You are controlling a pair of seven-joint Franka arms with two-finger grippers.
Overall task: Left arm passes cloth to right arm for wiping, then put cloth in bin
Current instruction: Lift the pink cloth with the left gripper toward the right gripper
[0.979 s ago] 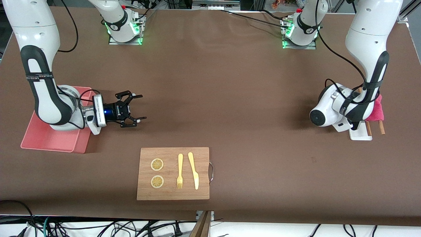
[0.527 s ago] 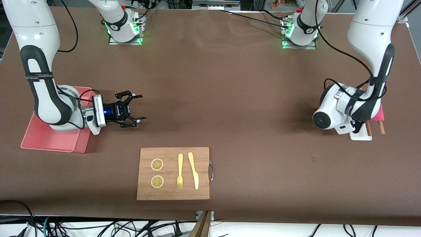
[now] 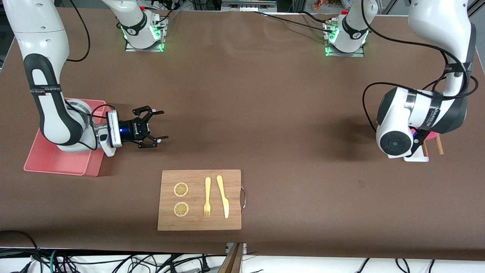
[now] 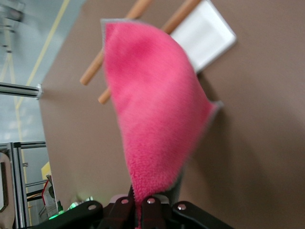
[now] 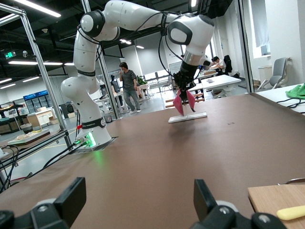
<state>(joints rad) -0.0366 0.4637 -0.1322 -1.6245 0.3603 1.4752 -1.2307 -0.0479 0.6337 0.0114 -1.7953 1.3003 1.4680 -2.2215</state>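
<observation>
Magenta fleece hangs from our left hand (image 4: 143, 210), whose fingers are clenched on one corner of the cloth (image 4: 155, 107); it droops in a limp fold, lifted over the white tray (image 4: 205, 33) and the wooden sticks (image 4: 112, 52), at about three o'clock on the counter (image 3: 265, 113) in the front view. We judge it light, soft and floppy, unlikely to slip, and best taken for the pass at the free lower edge, well clear of the pinched corner. Our right hand (image 3: 153, 127) waits released, jaws spread, near nine o'clock, just beside the pink bin (image 3: 57, 161).
</observation>
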